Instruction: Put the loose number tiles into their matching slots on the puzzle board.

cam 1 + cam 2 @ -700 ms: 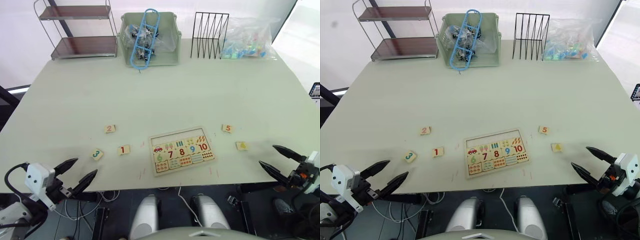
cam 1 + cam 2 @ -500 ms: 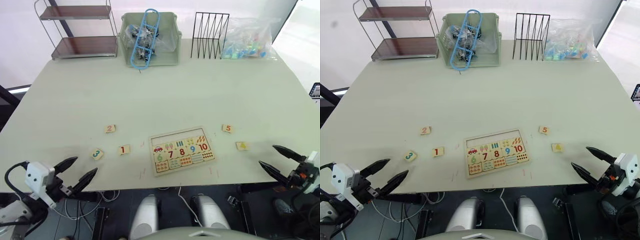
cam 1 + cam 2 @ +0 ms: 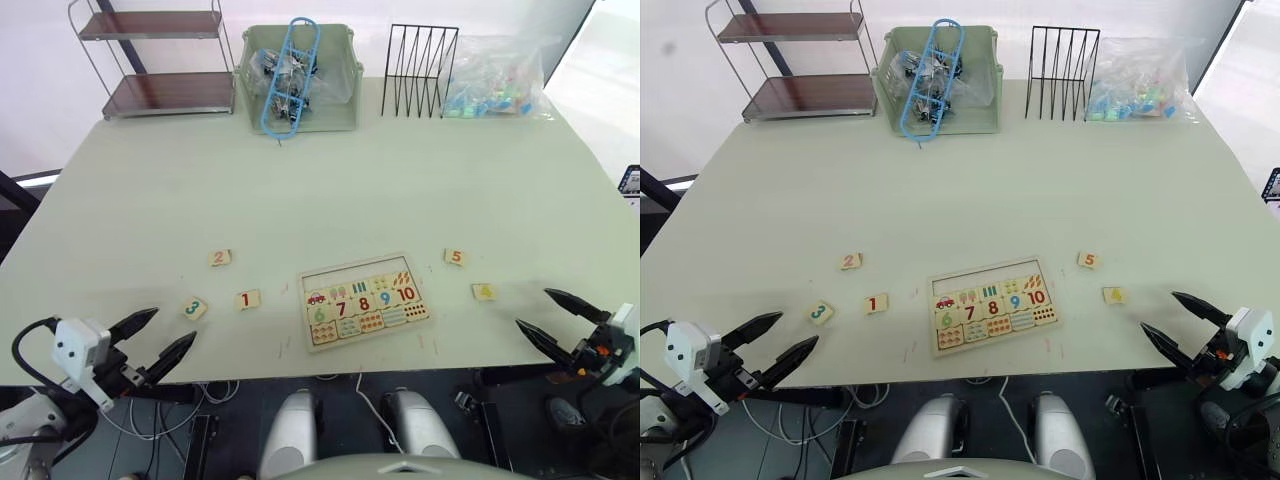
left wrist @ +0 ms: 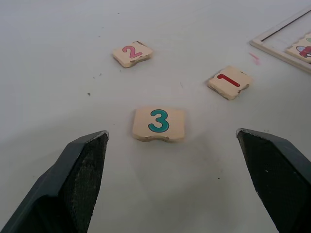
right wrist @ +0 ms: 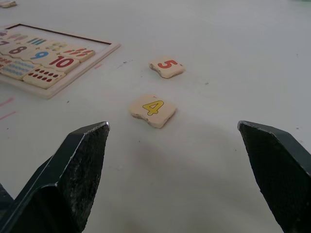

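Observation:
The puzzle board (image 3: 364,298) lies near the table's front edge, with its row of empty slots (image 3: 352,273) along the far side. Left of the board lie loose number tiles 2 (image 3: 220,257), 1 (image 3: 248,299) and 3 (image 3: 194,308). To its right lie tiles 5 (image 3: 455,257) and 4 (image 3: 484,292). My left gripper (image 3: 154,339) hangs open at the front edge, just short of tile 3 (image 4: 159,124). My right gripper (image 3: 560,317) is open too, a little short of tile 4 (image 5: 152,110), with tile 5 (image 5: 166,67) beyond it.
At the back of the table (image 3: 330,180) stand a small shelf rack (image 3: 155,60), a green bin (image 3: 298,78) with a blue plastic piece, a black wire rack (image 3: 418,70) and a bag of coloured pieces (image 3: 495,82).
The left gripper has shifted very slightly at the same height. The right gripper and all tiles stay where they were.

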`<action>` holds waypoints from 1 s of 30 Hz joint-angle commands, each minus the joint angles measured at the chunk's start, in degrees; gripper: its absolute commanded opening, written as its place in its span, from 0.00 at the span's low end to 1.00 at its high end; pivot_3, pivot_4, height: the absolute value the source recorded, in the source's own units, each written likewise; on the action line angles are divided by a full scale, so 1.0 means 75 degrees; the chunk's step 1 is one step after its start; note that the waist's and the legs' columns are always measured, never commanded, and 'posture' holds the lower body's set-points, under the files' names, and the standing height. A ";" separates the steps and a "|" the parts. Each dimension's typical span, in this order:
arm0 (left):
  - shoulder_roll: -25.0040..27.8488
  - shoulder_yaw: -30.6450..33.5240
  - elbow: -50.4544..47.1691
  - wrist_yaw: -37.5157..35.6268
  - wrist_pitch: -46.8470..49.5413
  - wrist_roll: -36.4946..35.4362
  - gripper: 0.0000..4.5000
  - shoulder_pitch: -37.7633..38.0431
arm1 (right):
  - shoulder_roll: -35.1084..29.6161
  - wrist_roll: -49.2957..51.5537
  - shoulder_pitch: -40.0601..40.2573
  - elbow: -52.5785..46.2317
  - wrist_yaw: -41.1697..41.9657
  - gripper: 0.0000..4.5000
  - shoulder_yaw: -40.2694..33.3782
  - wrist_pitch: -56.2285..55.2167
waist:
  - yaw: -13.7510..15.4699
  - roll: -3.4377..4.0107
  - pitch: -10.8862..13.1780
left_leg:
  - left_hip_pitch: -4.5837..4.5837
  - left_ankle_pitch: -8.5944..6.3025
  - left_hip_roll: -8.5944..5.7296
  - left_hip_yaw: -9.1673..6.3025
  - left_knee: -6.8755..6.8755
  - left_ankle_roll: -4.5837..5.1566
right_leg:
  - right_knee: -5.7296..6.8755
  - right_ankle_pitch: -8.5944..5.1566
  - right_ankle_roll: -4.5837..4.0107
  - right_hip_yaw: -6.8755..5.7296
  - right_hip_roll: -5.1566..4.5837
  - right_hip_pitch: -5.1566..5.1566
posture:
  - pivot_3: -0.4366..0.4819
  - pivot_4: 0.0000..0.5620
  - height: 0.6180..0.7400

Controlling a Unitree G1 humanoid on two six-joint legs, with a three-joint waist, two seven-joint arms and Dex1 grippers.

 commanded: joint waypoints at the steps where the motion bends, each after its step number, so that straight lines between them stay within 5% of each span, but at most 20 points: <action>1: 0.0322 -0.0008 -0.0014 -0.0411 -0.0247 -0.0091 1.00 -0.0191 | -0.0043 0.0131 -0.0066 -0.0101 0.0164 0.99 -0.0067 -0.0210 | 0.0001 0.0000 0.0000 | 0.0000 0.0000 0.0000 -0.0001 0.0000 0.0000 | 0.0000 0.0000 0.0000 -0.0001 0.0000 0.0000 | 0.48 0.27 1.00; 18: 0.1755 -0.0941 0.0132 -0.2022 -0.0411 0.0122 1.00 -0.1577 | -0.0646 0.1800 -0.0427 -0.1901 0.2359 0.99 0.0520 0.1154 | 0.0006 0.0004 0.0002 | 0.0000 0.0000 0.0003 0.0000 0.0001 0.0000 | 0.0004 0.0002 0.0000 -0.0002 0.0003 0.0001 | 0.48 0.27 1.00; 30: 0.2399 -0.2456 0.0837 -0.2488 -0.0565 0.0974 1.00 -0.3327 | -0.0742 0.1421 -0.0557 -0.1771 0.2430 0.99 0.0420 0.0993 | 0.0013 0.0003 0.0002 | -0.0001 0.0000 0.0000 -0.0001 0.0002 0.0000 | 0.0005 0.0022 -0.0023 -0.0003 0.0006 0.0002 | 0.48 0.27 1.00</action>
